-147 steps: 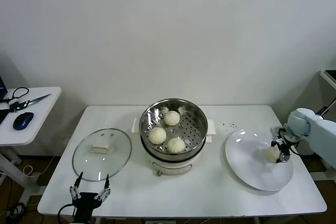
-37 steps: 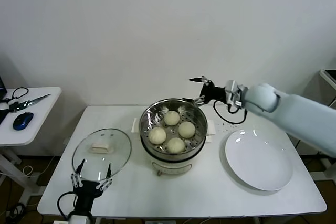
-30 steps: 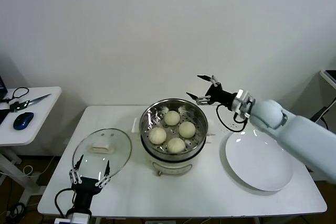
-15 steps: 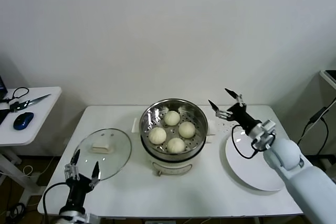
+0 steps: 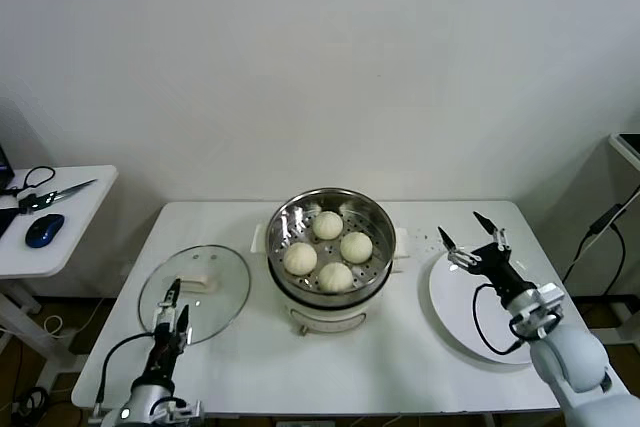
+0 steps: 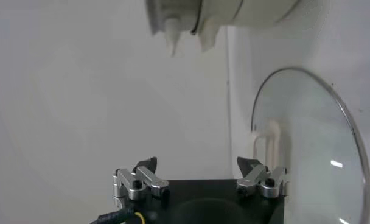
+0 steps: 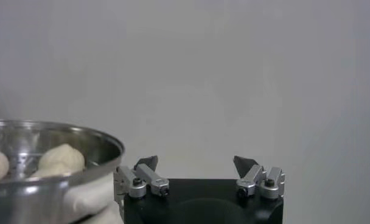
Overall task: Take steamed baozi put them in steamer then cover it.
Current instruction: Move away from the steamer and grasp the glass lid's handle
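**Observer:** Where does it stand?

**Operator:** All four steamed baozi [image 5: 328, 248] sit on the perforated tray in the steamer [image 5: 331, 243], at the table's centre. What's left, as I read it, is the covering. The cover [image 5: 195, 293] lies flat on the table at about nine o'clock from the steamer, near it but not touching, its white handle [image 5: 196, 274] facing up.

**Observer:** And the arms?

**Operator:** My left gripper [image 5: 172, 319] is raised near the cover's handle, jaws spread wide, holding nothing. My right gripper [image 5: 473, 247] hangs over the white plate [image 5: 492, 305] at three o'clock from the steamer, also released and empty. I'd leave it there.

**Observer:** How will you take the lid?

**Operator:** I'd bring the left gripper over the handle, line the jaws up across its narrow sides and close squarely, never on the glass. Then lift straight up, keep it level, carry it toward three o'clock until its rim is centred over the steamer, and lower gently. An off-centre drop could leave it tilted on the rim.
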You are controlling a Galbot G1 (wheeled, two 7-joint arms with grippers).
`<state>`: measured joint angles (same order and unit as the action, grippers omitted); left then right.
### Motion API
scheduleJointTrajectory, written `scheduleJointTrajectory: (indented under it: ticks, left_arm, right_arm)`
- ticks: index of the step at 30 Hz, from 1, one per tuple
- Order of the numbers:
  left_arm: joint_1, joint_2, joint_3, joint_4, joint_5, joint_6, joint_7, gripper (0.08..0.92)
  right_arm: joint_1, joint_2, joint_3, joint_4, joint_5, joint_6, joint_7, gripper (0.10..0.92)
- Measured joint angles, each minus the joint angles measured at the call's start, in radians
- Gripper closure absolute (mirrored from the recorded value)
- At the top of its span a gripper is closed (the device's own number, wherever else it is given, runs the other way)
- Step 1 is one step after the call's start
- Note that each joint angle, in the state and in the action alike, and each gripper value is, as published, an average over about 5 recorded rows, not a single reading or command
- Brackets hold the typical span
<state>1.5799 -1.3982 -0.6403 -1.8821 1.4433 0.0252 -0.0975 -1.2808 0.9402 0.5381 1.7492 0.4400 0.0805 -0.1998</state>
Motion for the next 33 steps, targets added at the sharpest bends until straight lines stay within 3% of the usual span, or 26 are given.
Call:
scheduleJointTrajectory:
  ticks: [17, 33]
  left_arm:
    - [-0.275, 0.036, 0.003, 0.348, 0.095, -0.077, -0.034, 0.177]
    - [-0.410, 0.064, 0.014, 0.498, 0.078, -0.089, -0.064, 0.177]
  right_arm:
    - [-0.087, 0.059, 0.092, -0.034, -0.052, 0.010, -0.011, 0.203]
    - [-0.100, 0.077, 0.101, -0.063, -0.095, 0.032, -0.028, 0.203]
